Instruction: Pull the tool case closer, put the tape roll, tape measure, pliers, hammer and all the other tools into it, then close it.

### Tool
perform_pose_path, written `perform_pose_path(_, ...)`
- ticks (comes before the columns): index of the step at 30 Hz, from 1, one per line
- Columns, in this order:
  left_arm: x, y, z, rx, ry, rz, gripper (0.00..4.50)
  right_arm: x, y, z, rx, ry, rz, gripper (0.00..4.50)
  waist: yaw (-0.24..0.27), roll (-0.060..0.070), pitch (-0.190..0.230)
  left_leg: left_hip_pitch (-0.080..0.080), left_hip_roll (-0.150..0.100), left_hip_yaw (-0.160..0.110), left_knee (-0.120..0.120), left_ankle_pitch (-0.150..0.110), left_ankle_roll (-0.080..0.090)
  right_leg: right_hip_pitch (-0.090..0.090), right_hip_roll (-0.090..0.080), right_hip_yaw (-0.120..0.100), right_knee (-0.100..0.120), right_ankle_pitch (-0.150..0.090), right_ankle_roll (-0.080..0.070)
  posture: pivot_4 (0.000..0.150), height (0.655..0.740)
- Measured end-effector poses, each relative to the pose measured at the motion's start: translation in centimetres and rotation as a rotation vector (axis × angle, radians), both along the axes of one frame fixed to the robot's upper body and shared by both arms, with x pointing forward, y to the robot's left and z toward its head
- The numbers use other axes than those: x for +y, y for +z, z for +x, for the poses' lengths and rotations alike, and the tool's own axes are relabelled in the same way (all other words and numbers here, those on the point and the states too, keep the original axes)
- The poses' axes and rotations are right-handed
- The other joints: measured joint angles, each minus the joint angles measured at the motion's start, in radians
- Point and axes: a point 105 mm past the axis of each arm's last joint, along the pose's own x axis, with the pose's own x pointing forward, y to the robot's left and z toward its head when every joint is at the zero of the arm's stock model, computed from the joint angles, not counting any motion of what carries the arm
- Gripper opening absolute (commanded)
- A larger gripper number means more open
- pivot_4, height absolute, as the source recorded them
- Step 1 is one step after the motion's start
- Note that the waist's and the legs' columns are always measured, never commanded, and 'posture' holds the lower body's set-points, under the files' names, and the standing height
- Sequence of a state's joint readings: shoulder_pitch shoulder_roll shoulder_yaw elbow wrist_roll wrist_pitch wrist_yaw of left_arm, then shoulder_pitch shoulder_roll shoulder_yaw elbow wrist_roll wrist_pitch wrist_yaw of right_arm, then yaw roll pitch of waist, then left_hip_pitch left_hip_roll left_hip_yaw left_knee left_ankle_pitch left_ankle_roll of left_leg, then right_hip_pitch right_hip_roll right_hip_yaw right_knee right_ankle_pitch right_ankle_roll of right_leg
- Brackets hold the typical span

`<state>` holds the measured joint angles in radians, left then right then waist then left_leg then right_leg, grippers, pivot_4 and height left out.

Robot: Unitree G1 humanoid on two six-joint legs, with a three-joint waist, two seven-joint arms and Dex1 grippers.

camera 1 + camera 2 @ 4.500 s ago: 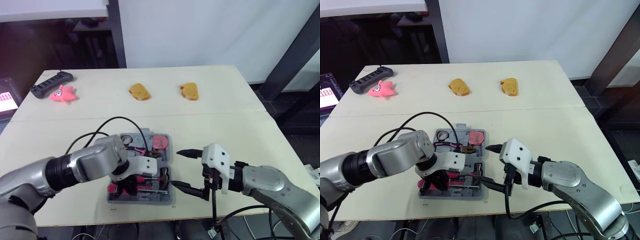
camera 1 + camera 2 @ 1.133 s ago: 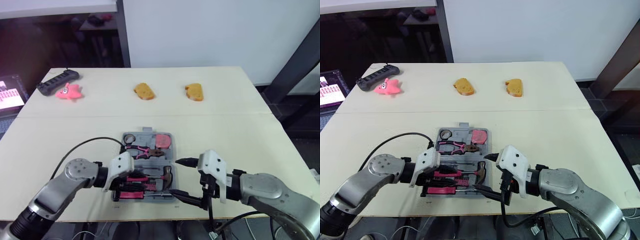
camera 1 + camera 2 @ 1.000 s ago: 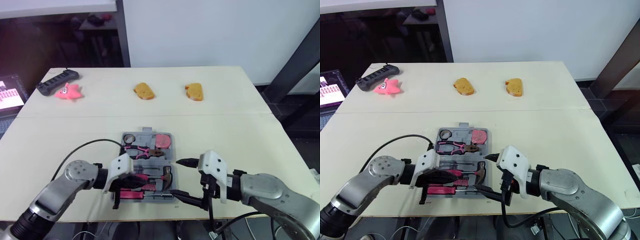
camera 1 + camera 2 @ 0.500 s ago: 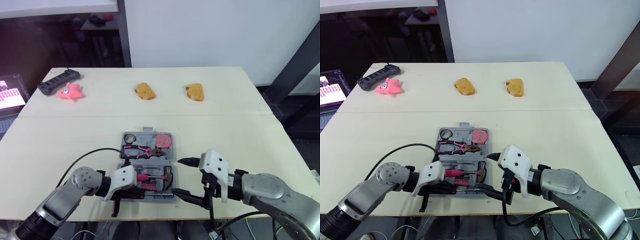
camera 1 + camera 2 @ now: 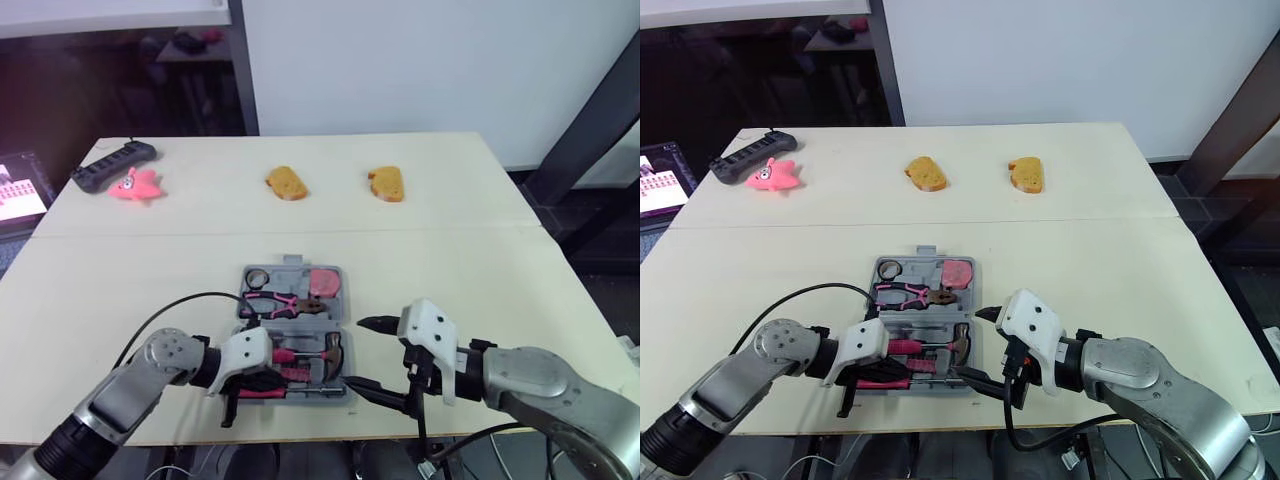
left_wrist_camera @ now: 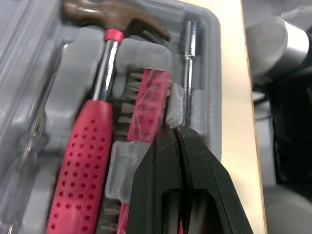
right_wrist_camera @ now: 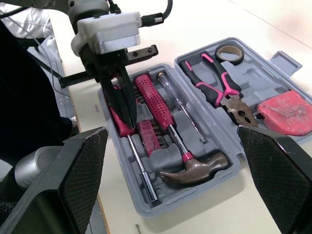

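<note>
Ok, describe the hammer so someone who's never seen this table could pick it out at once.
On the pale table, an open grey tool case lies near the front edge. In its nearer half, the hammer lies beside a thin screwdriver. Only it has a brown claw head, on a chrome shaft with a pink dotted grip.

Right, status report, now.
Left pincer shut, tips on screwdriver in case. Right pincer open beside it. Case open, hammer and pliers in. Left pincer blocks closing.
</note>
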<state>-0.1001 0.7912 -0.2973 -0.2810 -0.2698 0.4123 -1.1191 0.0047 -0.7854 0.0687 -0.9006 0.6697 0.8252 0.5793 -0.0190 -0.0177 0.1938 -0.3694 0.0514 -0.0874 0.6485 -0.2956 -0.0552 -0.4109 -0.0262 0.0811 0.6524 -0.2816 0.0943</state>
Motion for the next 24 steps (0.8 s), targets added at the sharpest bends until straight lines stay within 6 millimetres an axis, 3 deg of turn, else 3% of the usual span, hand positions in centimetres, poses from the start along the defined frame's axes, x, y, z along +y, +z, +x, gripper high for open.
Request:
perform_pose_path(3, 1.0, 3.2, 0.6, -0.001, 0.042, -0.131, 0.05, -0.4, -0.1, 0.4, -0.005, -0.010, -0.009, 4.50, 0.002, 0.000, 0.000, 0.000, 0.000, 0.000, 0.001, 0.000, 0.000, 0.000, 0.000, 0.000, 0.000, 0.000, 0.000, 0.150, 0.7400)
perform_pose_path(5, 2.6, 4.9, 1.1, -0.017, 0.074, -0.141, 0.05, -0.8, -0.4, 0.9, -0.002, -0.026, -0.019, 4.50, 0.002, 0.000, 0.000, 0.000, 0.000, 0.000, 0.000, 0.000, 0.000, 0.000, 0.000, 0.000, 0.000, 0.000, 0.000, 0.150, 0.7400)
perform_pose_path(8, 5.4, 5.9, 2.1, -0.027, 0.164, -0.112, 0.05, -1.7, -1.0, 2.2, 0.003, -0.070, -0.051, 4.50, -0.001, 0.000, 0.000, 0.000, 0.000, 0.000, 0.000, 0.000, 0.000, 0.000, 0.000, 0.000, 0.000, 0.000, 0.000, 0.150, 0.7400)
perform_pose_path(10, 7.5, 5.3, 3.2, -0.028, 0.248, -0.081, 0.05, -2.4, -1.8, 3.3, 0.016, -0.103, -0.094, 4.50, -0.001, 0.000, 0.000, 0.001, 0.000, 0.000, 0.000, 0.000, 0.000, 0.000, 0.000, 0.000, 0.000, 0.000, -0.001, 0.150, 0.7400)
perform_pose_path(14, 11.5, 3.0, 6.2, -0.093, 0.422, 0.035, 0.00, -3.8, -5.5, 5.8, 0.097, -0.177, -0.249, 2.59, 0.001, 0.000, 0.000, -0.001, 0.000, 0.000, 0.000, 0.000, 0.000, -0.002, 0.000, 0.000, 0.000, 0.000, -0.001, 0.150, 0.7400)
perform_pose_path(19, 10.3, 0.1, 7.5, -0.106, 0.424, 0.051, 0.00, -3.8, -7.8, 8.4, 0.099, -0.196, -0.387, 0.08, 0.003, 0.000, 0.000, -0.004, -0.001, 0.001, 0.000, 0.000, 0.000, -0.005, -0.001, 0.000, 0.000, 0.002, 0.003, 0.150, 0.7400)
perform_pose_path(24, 9.1, -0.9, 7.6, -0.109, 0.393, 0.049, 0.00, -3.0, -9.0, 8.6, 0.105, -0.153, -0.441, 0.03, 0.002, 0.000, 0.000, -0.005, -0.001, 0.000, -0.001, 0.000, 0.000, -0.009, -0.001, 0.000, 0.006, 0.003, 0.005, 0.150, 0.7400)
